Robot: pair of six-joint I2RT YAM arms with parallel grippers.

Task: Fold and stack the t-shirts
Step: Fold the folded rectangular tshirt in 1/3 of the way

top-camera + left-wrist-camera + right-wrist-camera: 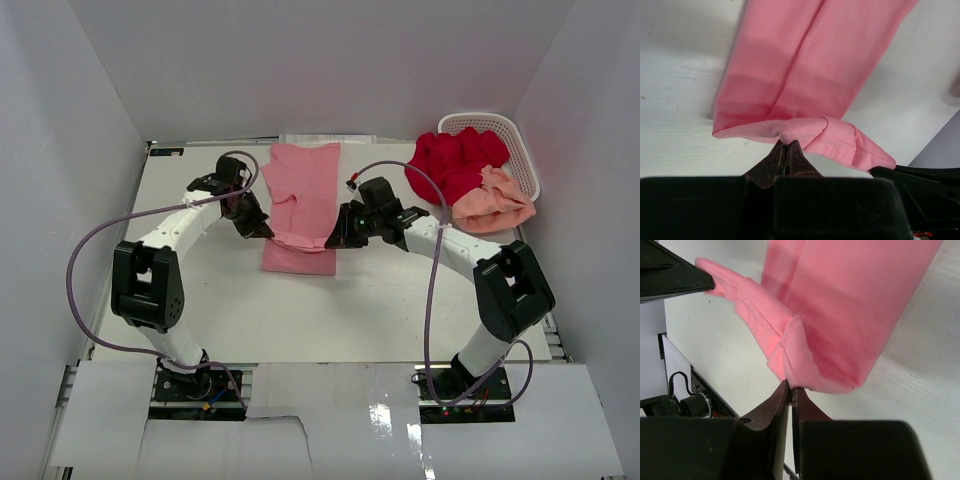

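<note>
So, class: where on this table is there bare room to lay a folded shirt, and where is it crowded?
Bare: the near strip of table, between the pink shirt and the near edge. Crowded: far right, with basket, red shirt and peach shirt.

White arms (185, 225) carry black joints (148, 285), purple cables (72, 268) and dark jaws.

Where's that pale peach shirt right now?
In the top view, the peach shirt lies at the far right, touching the red shirt, by the white basket.
</note>
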